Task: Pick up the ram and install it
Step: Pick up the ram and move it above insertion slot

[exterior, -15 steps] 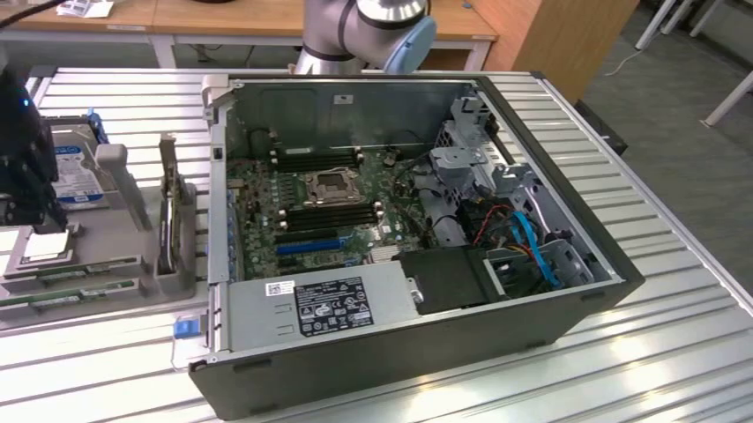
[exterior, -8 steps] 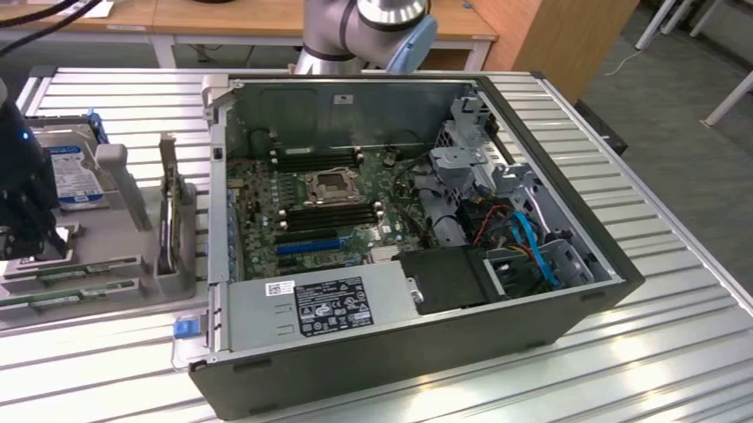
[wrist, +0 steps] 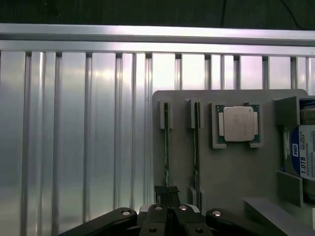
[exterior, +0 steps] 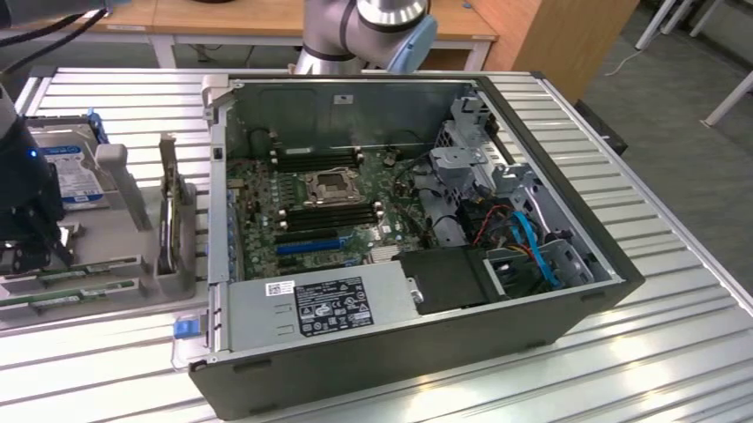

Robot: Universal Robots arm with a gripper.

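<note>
One ribbed aluminium bench [exterior: 671,291] under everything. Laid on it with side panel off: large grey computer tower case [exterior: 389,370], green motherboard [exterior: 253,207] exposed, black memory slots [exterior: 335,213] beside the processor socket [exterior: 331,185]. Just beside the case, at the exterior view's left: flat grey parts tray [wrist: 231,172]. Parked in the tray, largest first: blue-labelled hard drive [wrist: 301,152], square silver processor chip [wrist: 238,124], then two long, narrow green circuit-board sticks, set on edge in parallel holders [wrist: 162,118]. Task item: ram stick [wrist: 167,142], the one farther from the processor chip. Spare stick [wrist: 196,142] just beside it, between it and the chip. Ram stick judged seated in its holder, not yet lifted. Jaws drawn narrow, tips pinched across the thin edge of the ram stick. Long axis of the ram stick: straight out from the jaw tips, on the jaws' own centre line, parallel to the bench ribs. Closing direction of the jaws: square across that axis. Portion of the stick beneath the jaws hidden. Memory slots well apart from the jaws, toward the exterior view's right.
</note>
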